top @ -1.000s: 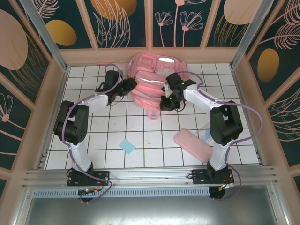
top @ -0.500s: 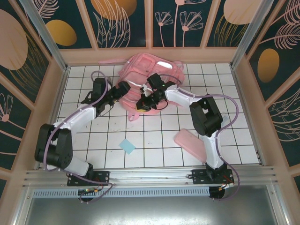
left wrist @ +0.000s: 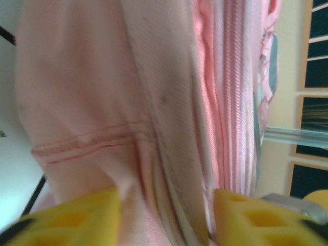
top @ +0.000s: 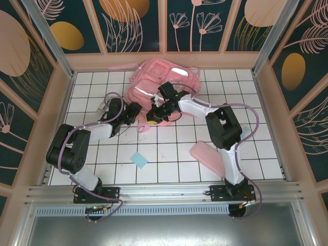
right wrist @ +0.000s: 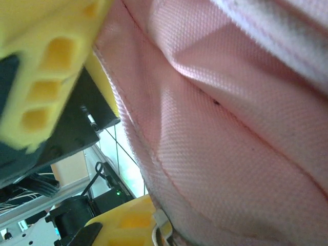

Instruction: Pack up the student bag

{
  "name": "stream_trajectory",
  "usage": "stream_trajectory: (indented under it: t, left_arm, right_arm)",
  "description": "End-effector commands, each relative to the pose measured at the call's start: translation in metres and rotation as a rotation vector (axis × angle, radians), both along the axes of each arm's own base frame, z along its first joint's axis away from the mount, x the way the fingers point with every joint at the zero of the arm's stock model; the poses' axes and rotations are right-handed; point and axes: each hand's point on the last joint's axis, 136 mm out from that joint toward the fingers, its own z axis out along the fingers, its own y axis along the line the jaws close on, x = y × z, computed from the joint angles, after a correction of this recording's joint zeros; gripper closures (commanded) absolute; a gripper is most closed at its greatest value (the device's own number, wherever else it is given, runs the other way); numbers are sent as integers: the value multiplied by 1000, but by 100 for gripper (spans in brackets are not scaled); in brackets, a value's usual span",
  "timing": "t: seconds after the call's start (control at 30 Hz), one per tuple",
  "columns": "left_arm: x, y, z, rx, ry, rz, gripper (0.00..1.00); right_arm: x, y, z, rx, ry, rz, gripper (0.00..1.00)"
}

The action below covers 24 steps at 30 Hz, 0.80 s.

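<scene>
The student bag (top: 164,82), a large pink backpack, lies at the back middle of the tiled table. My right gripper (top: 155,116) is at the bag's near edge, shut on a seam of its pink fabric (right wrist: 215,133); the hem runs down into my right gripper (right wrist: 154,233). My left gripper (top: 136,111) is at the bag's lower left side. Its yellow fingers (left wrist: 72,218) stand apart, with a fold of the bag's cloth (left wrist: 164,154) filling the gap between them. A yellow finger (right wrist: 51,77) of the left gripper shows close by in the right wrist view.
A flat pink pencil case (top: 210,158) lies at the near right beside the right arm. A small blue square (top: 138,160) sits near the front middle. Wooden walls (top: 59,113) fence the table on three sides.
The bag and my right gripper slid left. My left arm drew back and lower, and its jaws widened, then narrowed around the bag's fabric.
</scene>
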Motion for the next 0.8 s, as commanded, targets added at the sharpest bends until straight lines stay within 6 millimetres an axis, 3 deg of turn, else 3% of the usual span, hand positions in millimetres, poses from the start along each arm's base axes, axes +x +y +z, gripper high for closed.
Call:
stream_trajectory:
  t: [0.0,0.03,0.17,0.3,0.5,0.77]
  left_arm:
    - [14,-14,20,-50,-110,-8,81]
    - [14,-14,17,-44,-109,-10,99]
    - [7,-14,10,-35,-104,-31,100]
    - [-2,-11,5,19,-92,-62,100]
    - [-12,-3,5,100,-99,-84,100]
    - [-13,-1,9,172,-120,-130,100]
  right_arm:
    - [-38,-6,13,-29,31,89,100]
    - [-44,-16,3,-89,47,96,100]
    - [-56,-53,-29,-296,65,134,100]
    - [-47,-104,-55,-594,33,178,100]
    - [-11,-167,-42,-790,-15,79,100]
    - [-2,-239,-36,-926,-44,-5,100]
